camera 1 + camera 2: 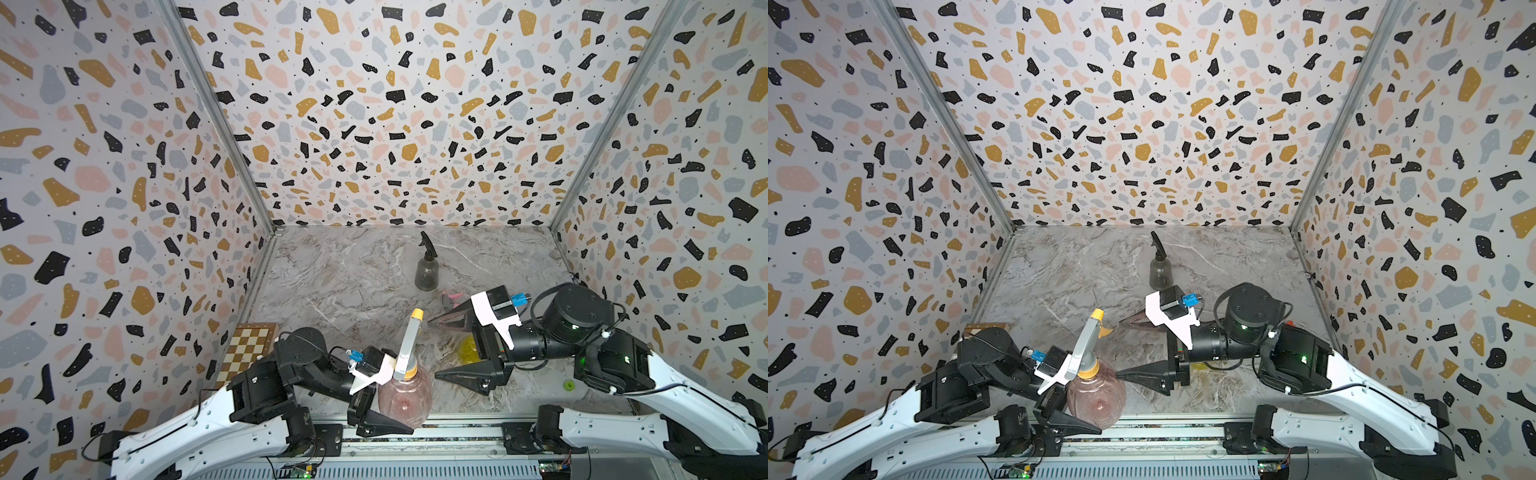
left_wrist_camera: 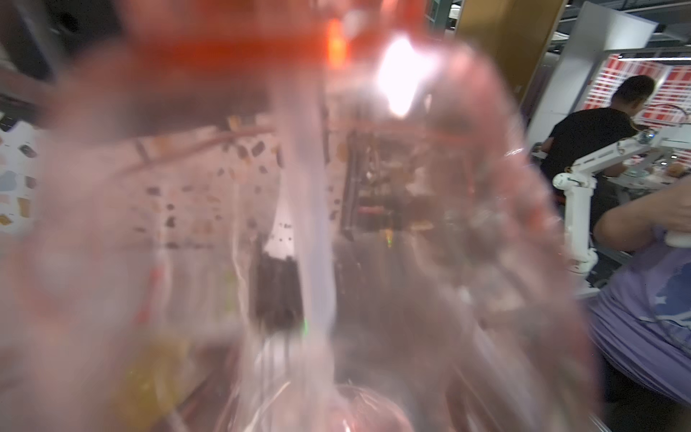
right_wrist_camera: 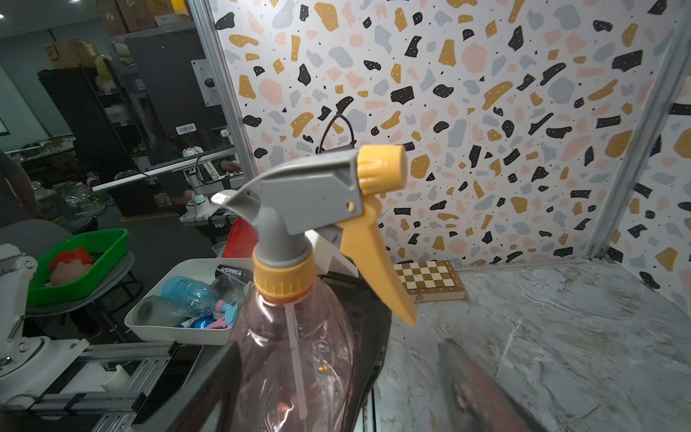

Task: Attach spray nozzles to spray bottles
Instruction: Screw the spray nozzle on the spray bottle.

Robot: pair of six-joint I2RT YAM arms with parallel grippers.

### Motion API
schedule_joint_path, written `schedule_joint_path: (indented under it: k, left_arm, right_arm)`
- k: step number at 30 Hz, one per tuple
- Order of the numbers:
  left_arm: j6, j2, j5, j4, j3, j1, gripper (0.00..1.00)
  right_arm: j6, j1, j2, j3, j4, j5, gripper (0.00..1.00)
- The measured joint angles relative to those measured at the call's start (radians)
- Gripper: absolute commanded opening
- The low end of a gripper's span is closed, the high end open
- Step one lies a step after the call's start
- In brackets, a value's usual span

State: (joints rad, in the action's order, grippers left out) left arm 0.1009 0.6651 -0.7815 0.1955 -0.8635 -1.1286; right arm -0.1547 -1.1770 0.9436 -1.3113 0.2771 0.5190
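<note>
Marble tabletop (image 1: 353, 282) is sitting underneath. The left pincer (image 1: 397, 415) is pinching the pink bottle (image 1: 405, 399), which is wearing the grey-and-orange nozzle (image 3: 310, 202) just above the jaws. The right pincer (image 1: 434, 348) is hanging spread wide just beside that nozzle, and the label in the white bin (image 3: 179, 335) is looking too blurry to read.

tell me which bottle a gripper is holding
The pink bottle, clamped by the left gripper. The dark grey bottle stands free at the back; the yellow bottle is unheld.

Bright, even light in both top views, walls (image 1: 104, 166) bowed at the edges; left wrist view smeared, glare on pink bottle (image 2: 411, 299).
</note>
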Motion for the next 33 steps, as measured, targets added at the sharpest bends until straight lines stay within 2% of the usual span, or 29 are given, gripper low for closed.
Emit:
schedule_joint_path:
  k: [2, 4, 10, 16, 21, 26, 33]
  left_arm:
    - [0.0, 0.003, -0.024, 0.015, 0.0, 0.0, 0.0]
    - [0.0, 0.005, -0.038, 0.027, 0.0, 0.0, 0.0]
    - [-0.004, 0.008, -0.056, 0.047, 0.0, 0.0, 0.0]
    - [-0.01, 0.008, -0.036, 0.071, 0.0, 0.0, 0.0]
    - [-0.011, 0.003, 0.024, 0.078, 0.0, 0.0, 0.0]
    - [-0.019, -0.005, 0.09, 0.087, 0.0, -0.002, 0.0]
    - [-0.019, -0.022, 0.227, 0.092, 0.0, -0.002, 0.0]
  right_arm:
    - [0.006, 0.017, 0.007, -0.002, -0.001, 0.029, 0.86]
    - [0.008, 0.039, 0.014, -0.008, -0.003, 0.058, 0.93]
    - [0.014, 0.07, 0.06, -0.052, -0.023, 0.143, 0.95]
    - [0.022, 0.07, 0.104, -0.085, -0.024, 0.212, 0.84]
    - [0.022, 0.058, 0.11, -0.085, -0.022, 0.232, 0.73]
    - [0.026, 0.027, 0.108, -0.085, -0.018, 0.196, 0.65]
    - [0.025, -0.024, 0.084, -0.085, 0.007, 0.111, 0.63]
